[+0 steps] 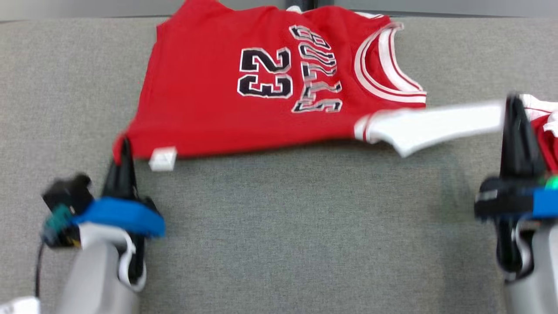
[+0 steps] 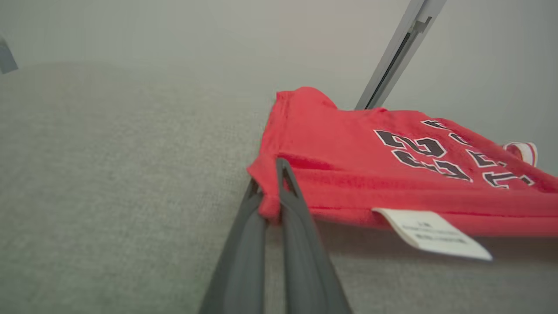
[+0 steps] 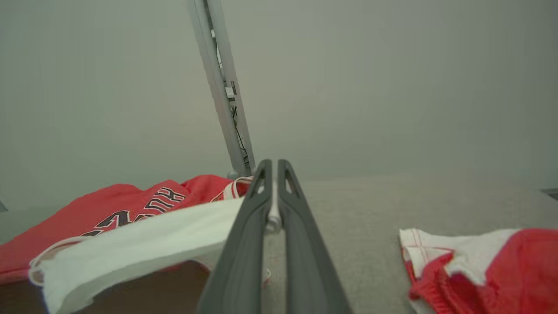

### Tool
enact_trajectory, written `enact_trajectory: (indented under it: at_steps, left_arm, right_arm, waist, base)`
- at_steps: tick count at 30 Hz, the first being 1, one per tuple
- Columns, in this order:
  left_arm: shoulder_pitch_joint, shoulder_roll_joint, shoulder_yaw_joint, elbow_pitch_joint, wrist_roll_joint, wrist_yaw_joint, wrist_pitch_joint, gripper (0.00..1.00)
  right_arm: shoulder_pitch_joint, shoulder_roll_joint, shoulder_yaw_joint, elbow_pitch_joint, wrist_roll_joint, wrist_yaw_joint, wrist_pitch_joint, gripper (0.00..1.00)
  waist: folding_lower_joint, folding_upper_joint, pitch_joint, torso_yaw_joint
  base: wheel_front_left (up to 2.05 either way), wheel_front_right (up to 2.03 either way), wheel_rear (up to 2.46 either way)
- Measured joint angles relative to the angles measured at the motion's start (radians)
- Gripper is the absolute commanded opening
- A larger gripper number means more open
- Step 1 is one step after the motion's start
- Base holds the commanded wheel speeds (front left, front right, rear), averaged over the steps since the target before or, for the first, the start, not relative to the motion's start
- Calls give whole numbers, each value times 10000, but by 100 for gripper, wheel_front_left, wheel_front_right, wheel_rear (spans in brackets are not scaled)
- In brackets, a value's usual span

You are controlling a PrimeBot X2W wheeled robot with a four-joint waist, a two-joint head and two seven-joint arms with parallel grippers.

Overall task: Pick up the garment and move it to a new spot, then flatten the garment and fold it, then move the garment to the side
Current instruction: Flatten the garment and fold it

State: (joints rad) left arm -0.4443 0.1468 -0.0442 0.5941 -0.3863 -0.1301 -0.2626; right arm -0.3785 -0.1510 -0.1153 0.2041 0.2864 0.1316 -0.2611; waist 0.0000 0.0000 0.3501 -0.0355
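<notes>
The garment [image 1: 244,87] is a red jersey with white sleeves and a black "23", stretched out just above the grey table [image 1: 279,226]. My left gripper [image 1: 125,146] is shut on its red bottom corner, and the left wrist view shows the hem [image 2: 270,196] pinched between the fingers, beside a white label [image 2: 431,233]. My right gripper [image 1: 514,104] is shut on the white sleeve, which is pulled out taut to the right. In the right wrist view the white sleeve [image 3: 144,248] runs into the closed fingers [image 3: 244,235]. The jersey's far edge hangs over the table's back edge.
A second bundle of red and white cloth [image 1: 545,126] lies at the right edge of the table, close beside my right gripper; it also shows as cloth [image 3: 479,266] in the right wrist view. A metal post [image 3: 222,87] stands behind the table.
</notes>
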Motion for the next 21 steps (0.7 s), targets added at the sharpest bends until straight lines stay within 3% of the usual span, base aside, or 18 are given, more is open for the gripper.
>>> enact_trajectory:
  at_steps: [6,15,21]
  left_arm:
    - [1950,-472,324,-343,90,-17,6,0]
    - [3913,-826,834,-602,387,-21,8,0]
    - [4942,-934,890,-711,449,-25,10,0]
  right_arm:
    - [2635,504,-98,-31,426,-2,-2,0]
    - [4689,614,451,148,669,-2,-2,0]
    - [5978,539,203,447,629,0,0,0]
  waist:
    - [-2,0,-527,-44]
    - [-3,0,-1592,-67]
    - [-3,0,-2105,47]
  base:
    - [0,0,0]
    - [0,0,0]
    - [0,0,0]
